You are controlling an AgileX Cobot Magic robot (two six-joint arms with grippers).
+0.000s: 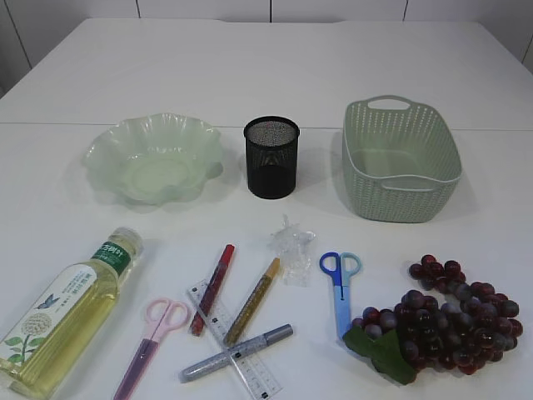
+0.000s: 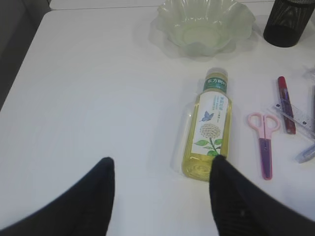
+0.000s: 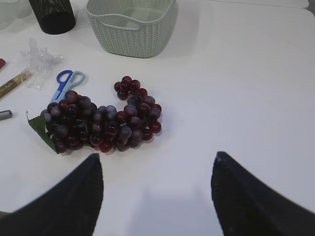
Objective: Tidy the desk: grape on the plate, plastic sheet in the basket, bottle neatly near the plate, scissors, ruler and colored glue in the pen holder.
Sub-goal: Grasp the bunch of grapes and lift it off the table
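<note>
A dark red grape [image 1: 450, 321] bunch lies front right, with blue scissors [image 1: 340, 283] beside it. The crumpled plastic sheet [image 1: 293, 242] sits mid-table. The yellow bottle [image 1: 71, 312] lies on its side front left. Pink scissors [image 1: 154, 337], a clear ruler [image 1: 233, 337] and red, gold and silver colored glue [image 1: 212, 287] pens lie at front centre. My left gripper [image 2: 162, 164] hangs open, its fingers well above the table. My right gripper [image 3: 157, 160] is open and empty, near the grape [image 3: 103, 120] bunch.
Along the back stand a pale green wavy plate [image 1: 154, 158], a black mesh pen holder [image 1: 271, 157] and a green woven basket [image 1: 400, 158], which shows nothing inside. Neither arm shows in the exterior view. The table's left edge [image 2: 22, 64] runs beside the left gripper.
</note>
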